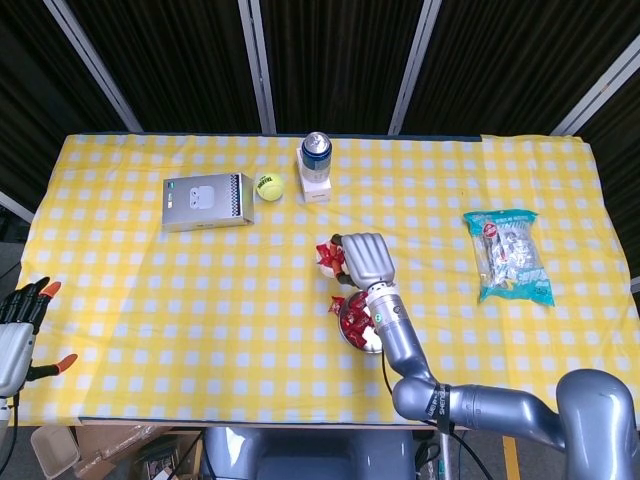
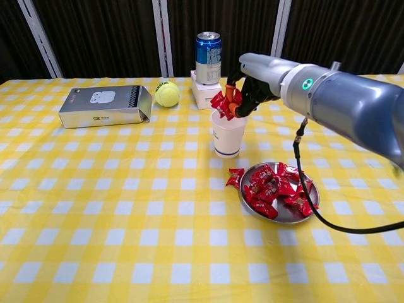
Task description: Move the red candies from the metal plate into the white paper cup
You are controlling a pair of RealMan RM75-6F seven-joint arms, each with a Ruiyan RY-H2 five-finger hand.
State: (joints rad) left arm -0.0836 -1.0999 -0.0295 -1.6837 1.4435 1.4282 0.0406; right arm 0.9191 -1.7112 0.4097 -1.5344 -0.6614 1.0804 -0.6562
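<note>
Right hand (image 2: 248,93) grips red candies (image 2: 222,102) above white paper cup (image 2: 228,132) — left hand (image 1: 20,322) empty, fingers apart, at surface's near-left edge.

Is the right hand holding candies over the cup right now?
Yes: in the chest view the right hand grips red candies directly above the mouth of the cup.

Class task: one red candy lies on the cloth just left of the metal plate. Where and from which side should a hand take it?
Pinch the stray candy across its wrapper from above: it lies flat, with the metal plate close beside it.
</note>
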